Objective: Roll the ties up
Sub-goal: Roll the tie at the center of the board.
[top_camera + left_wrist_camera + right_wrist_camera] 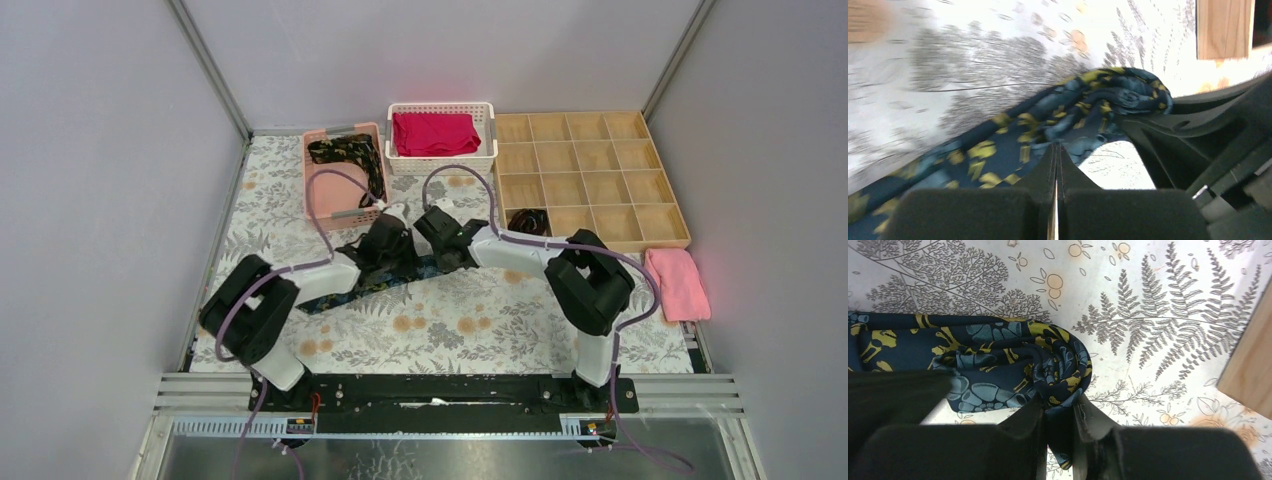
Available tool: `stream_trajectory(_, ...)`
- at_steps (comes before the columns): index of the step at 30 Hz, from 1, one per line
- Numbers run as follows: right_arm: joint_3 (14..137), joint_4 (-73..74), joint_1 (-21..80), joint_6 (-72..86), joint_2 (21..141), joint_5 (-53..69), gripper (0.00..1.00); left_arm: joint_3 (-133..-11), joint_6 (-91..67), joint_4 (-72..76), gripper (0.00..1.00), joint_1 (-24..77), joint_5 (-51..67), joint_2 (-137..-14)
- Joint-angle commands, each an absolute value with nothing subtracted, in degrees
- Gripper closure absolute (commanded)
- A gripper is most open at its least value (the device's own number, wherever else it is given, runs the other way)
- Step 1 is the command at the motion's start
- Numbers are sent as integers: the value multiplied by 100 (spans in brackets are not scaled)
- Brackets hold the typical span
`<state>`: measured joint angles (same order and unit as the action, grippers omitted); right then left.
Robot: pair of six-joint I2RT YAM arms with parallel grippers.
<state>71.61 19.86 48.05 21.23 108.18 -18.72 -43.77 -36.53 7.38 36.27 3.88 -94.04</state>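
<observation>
- Tie point(998, 360), dark blue with teal and yellow flowers: laid flat on the patterned tablecloth point(1158, 315). One end is wound into a loose coil point(1065, 365) just beyond the right fingertips.
- Right gripper point(1058, 407): fingers set narrow, with a fold of the tie clamped between them at the coil. A scrap of the cloth is seen below the tips.
- Left gripper point(1056, 150): fingers pressed fully together, with no gap seen. The tie's bunched cloth lies against the tips. Whether any cloth is nipped cannot be told.
- The flat length of the tie runs back under and to the left of the left fingers.
- Both grippers are seen close together from above, tip facing tip over the coil.
- Pink basket point(345, 213): placed beyond the left fingers, with dark patterned ties point(345, 152) heaped inside.
- White basket point(440, 163): placed beyond both sets of fingers, with a folded red cloth point(435, 132) inside.
- Wooden tray point(640, 243): placed to the right of the right fingers, with a small dark roll point(527, 219) in its near left compartment.
- Pink towel point(677, 283): laid well to the right of the right fingers, beside the tray.
</observation>
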Motion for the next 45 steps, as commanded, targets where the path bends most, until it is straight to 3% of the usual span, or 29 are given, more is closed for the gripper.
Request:
stream_trajectory(1,7518,2573,4939,2068,10993,-2837,100,-4037,-4167,219,100,3202,-326,-8504)
stream_trajectory(10,8104,3068,5396,2075,11480,-3750,100,-3547,-4611,-808,100,2484,-905,-5933)
stream_trajectory(22,9663,4508,5931,2304,12642,-4943,99,-4039,-4234,-1790,100,2427,-1150,-5029)
stream_trajectory(27,9908,4655,6043,2325,12728,-4801,90,-4095,-4111,-1900,100,2399,-1182,-4968)
stream_trajectory(35,9899,4471,6115,2339,12572,-4340,59,-4091,-4040,-1985,100,2334,-1204,-4823)
stream_trajectory(40,10000,4459,6130,2290,12696,-4332,62,-4085,-4000,-1992,100,2299,-1197,-4788)
stream_trajectory(45,10157,4550,6126,2257,12877,-4527,73,-4052,-3986,-1966,100,2277,-1156,-4773)
